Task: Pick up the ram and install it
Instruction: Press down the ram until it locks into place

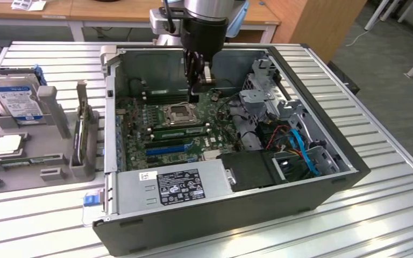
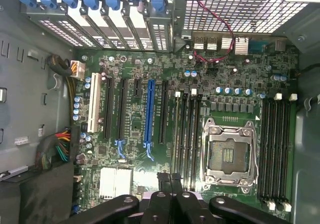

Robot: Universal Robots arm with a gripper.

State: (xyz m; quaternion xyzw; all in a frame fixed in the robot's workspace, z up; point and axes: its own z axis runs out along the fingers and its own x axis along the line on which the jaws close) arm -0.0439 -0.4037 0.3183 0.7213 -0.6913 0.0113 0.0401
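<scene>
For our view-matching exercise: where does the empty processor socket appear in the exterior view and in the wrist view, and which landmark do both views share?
Exterior view: processor socket inside the open case, toward the exterior view's left.
Wrist view: processor socket between two banks of memory slots.
Shared landmark: blue expansion slot.

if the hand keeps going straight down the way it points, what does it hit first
Most likely the motherboard inside the open computer case. The shut hand points down near the empty CPU socket and the RAM slots beside it; depth is unclear, so which of those it meets first is uncertain.
</scene>
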